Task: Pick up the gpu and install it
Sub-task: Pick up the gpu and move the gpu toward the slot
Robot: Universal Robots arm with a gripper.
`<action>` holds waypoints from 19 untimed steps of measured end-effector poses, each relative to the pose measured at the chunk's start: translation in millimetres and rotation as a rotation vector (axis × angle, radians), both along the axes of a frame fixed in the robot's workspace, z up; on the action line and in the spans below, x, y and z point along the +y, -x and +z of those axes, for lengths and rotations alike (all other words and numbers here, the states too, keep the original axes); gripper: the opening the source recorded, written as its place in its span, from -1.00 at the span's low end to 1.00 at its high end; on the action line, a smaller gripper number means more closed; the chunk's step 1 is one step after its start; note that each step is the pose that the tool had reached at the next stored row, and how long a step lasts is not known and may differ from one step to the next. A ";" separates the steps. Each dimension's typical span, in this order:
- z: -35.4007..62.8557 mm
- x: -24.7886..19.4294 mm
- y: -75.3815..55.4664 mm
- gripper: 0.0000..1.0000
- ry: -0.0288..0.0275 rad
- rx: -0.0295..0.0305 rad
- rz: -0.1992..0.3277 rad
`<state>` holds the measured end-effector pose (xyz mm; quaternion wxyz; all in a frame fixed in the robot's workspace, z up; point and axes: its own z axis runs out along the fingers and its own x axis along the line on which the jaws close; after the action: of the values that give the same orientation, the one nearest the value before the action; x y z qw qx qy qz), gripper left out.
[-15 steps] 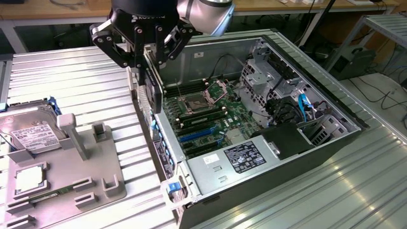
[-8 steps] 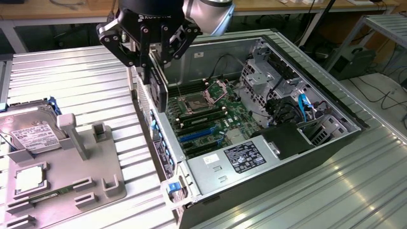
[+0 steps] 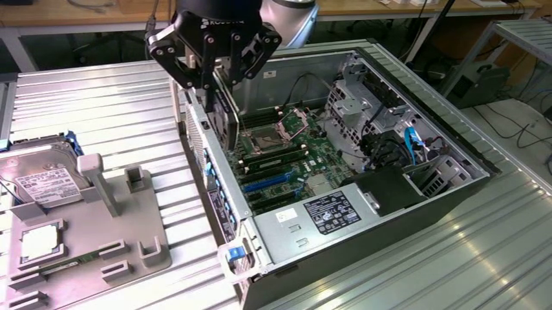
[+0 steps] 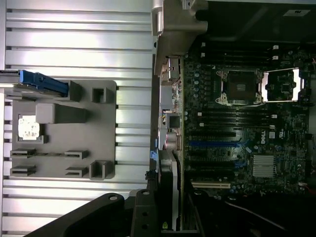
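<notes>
Jaws tight on the gpu (image 3: 226,119), upright at the open case (image 3: 392,248) wall; motherboard (image 3: 302,161) inside; hard drive (image 3: 39,181) in grey holder (image 3: 129,232)

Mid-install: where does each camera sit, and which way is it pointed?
Exterior view: off the arm and high up, looking down slantwise at the open computer case; shows the gripper holding the gpu edge-on above it.
Wrist view: on the wrist, looking down along the gpu onto the motherboard; the gripper's dark links show beside the card.
Shared: gpu, motherboard, grey fixture, hard drive.
</notes>
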<state>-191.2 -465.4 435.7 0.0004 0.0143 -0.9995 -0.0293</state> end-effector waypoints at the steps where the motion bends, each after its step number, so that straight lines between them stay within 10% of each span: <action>1: 0.0 0.3 -1.3 -0.44 0.0001 0.0000 0.000; 19: 0.0 7.3 -26.3 -0.44 0.0000 0.0000 0.006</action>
<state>-164.9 -458.1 435.7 0.0004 0.0175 -0.9994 -0.0293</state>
